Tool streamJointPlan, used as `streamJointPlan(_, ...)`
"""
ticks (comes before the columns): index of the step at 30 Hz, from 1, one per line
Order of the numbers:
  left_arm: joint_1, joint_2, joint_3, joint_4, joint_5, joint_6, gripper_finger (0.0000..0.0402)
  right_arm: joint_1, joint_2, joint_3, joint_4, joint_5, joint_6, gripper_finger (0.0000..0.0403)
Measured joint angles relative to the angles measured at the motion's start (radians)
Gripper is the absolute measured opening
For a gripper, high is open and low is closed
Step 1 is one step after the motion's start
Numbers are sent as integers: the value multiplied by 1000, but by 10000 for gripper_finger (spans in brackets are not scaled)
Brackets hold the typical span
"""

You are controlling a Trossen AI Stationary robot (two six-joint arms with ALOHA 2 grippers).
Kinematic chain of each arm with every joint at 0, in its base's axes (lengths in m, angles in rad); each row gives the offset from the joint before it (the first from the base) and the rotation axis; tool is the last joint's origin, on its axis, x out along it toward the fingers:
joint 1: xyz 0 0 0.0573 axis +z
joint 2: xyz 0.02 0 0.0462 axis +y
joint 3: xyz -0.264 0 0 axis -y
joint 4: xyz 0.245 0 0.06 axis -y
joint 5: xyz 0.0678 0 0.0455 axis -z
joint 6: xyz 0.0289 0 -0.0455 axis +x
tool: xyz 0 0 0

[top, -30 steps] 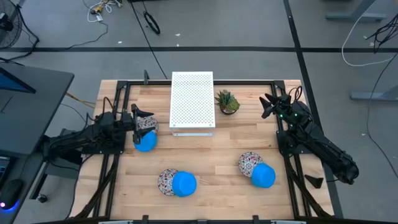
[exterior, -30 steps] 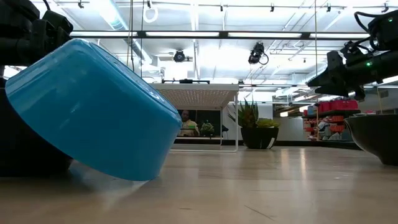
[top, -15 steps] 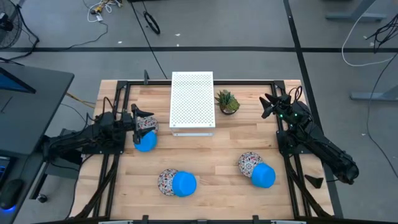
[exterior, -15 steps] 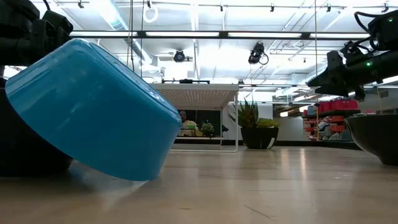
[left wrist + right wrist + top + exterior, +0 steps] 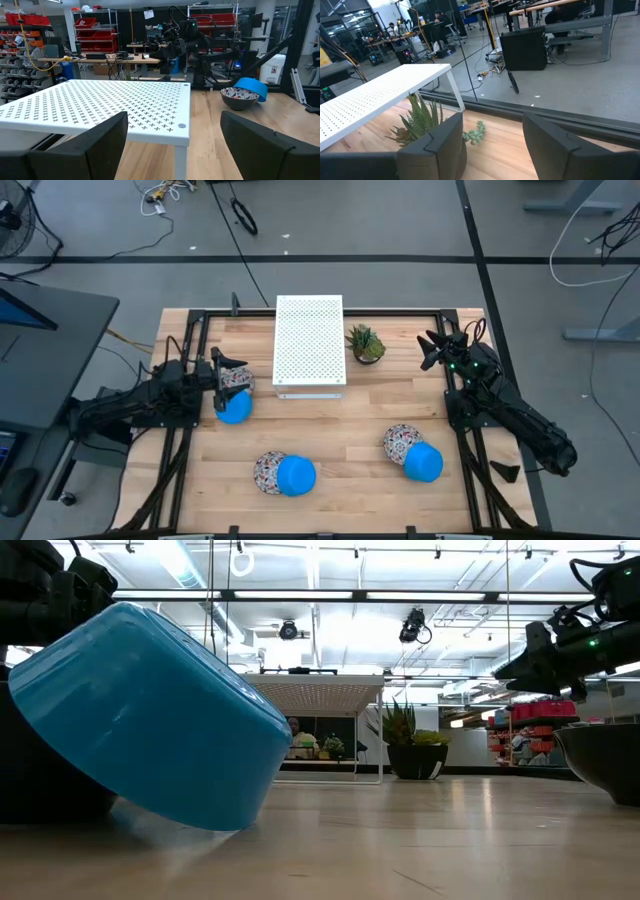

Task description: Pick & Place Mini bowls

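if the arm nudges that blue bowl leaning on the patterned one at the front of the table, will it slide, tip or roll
The blue bowl rests tilted against the patterned bowl, so a nudge would probably drop it flat or rock it. Its glossy, rigid-looking wall suggests it slides easily on the wooden table. Its rounded wall might let it roll a little.

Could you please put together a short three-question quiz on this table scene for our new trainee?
1. True or false: the white perforated metal box stands at the table's far edge, with the small green potted plant beside it.
2. How many small round bowls are on the wooden table, and how are they grouped?
3. Which pincer is above a bowl pair? A) left pincer B) right pincer C) neither

Key
1. True.
2. Six, in three pairs, each a plain bright blue bowl touching a white floral-patterned bowl.
3. A; its jaws are open over the pair near the box, while the right pincer hangs open near the plant.
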Motion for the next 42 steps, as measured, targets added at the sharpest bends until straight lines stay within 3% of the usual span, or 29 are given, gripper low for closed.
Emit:
streamJointPlan(10, 0, 0, 0, 0, 0, 0, 323, 0, 0, 0, 15, 0, 14, 210)
streamJointPlan(14, 0, 0, 0, 0, 0, 0, 323, 0, 0, 1, 105, 0, 21, 210)
streamJointPlan(21, 0, 0, 0, 0, 0, 0, 323, 1, 49, 97, 111, -9, 86, 210)
streamJointPlan(31, 0, 0, 0, 0, 0, 0, 323, 16, 230, 277, 60, -162, 6, 210)
streamJointPlan(42, 0, 0, 0, 0, 0, 0, 323, 126, 503, 554, -82, -298, -116, 210)
